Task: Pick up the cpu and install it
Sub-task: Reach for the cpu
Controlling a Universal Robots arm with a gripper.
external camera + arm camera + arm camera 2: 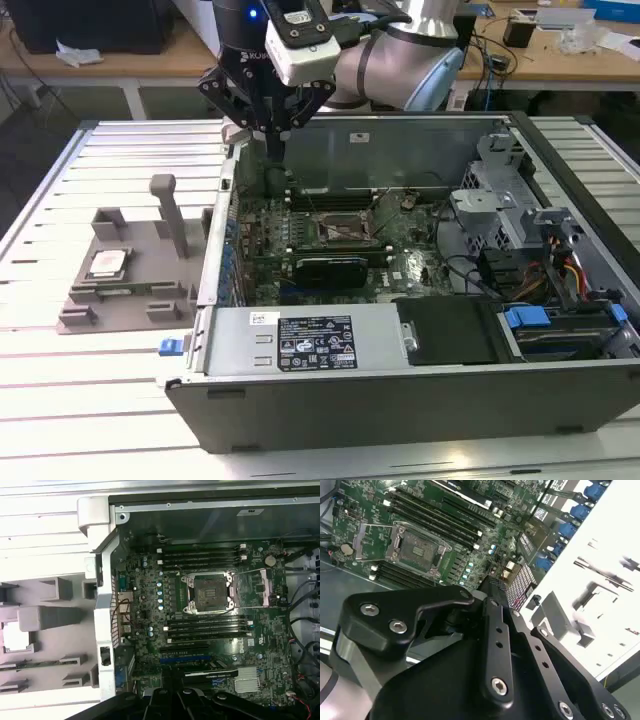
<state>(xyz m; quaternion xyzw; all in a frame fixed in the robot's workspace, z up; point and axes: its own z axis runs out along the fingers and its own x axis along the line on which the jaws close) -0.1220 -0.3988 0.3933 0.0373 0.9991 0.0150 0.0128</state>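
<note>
Above the open computer case (400, 400), at the upper middle of the exterior view, the gripper (272, 150) is seen with its fingers drawn together and nothing clamped between them. Beneath it the green motherboard (262, 250) is exposed. At the board's middle the CPU socket (345, 228) is seen with its load plate swung open and its dark centre bare. The cpu (107, 263) is seated on a grey fixture (130, 300) at the exterior view's left, outside the case and well apart from the gripper, on the slatted table (90, 400).
</note>
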